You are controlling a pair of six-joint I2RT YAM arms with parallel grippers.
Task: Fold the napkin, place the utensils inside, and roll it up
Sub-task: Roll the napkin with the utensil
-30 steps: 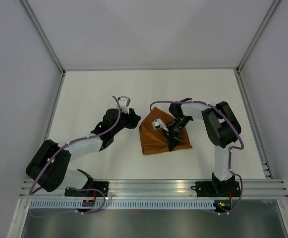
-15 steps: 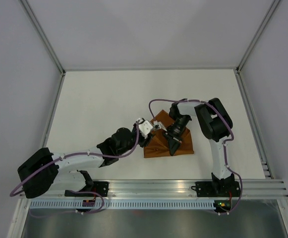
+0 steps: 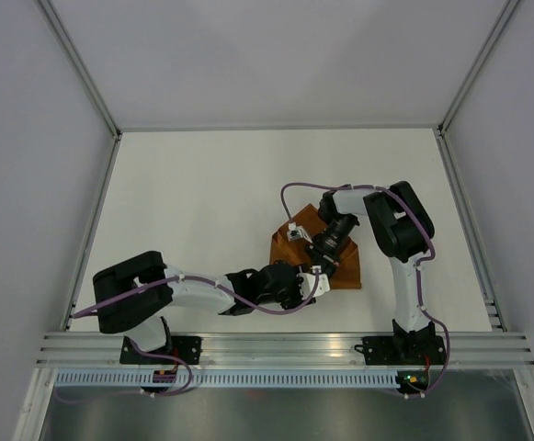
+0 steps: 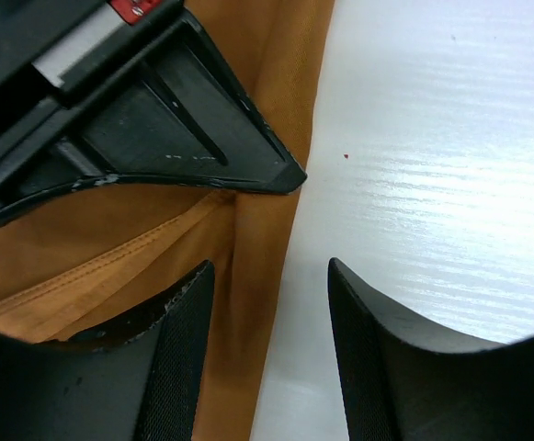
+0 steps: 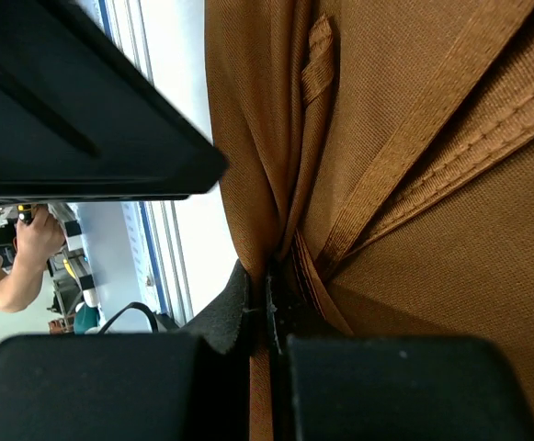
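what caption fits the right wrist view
Right gripper shut on a pinched fold of the rust-orange napkin.

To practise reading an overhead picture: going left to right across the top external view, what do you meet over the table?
left arm's large black joint → napkin → right arm's large black joint

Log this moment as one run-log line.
left gripper: open, straddling napkin edge | right gripper: shut on napkin fold | napkin: folded, on table | utensils: not visible
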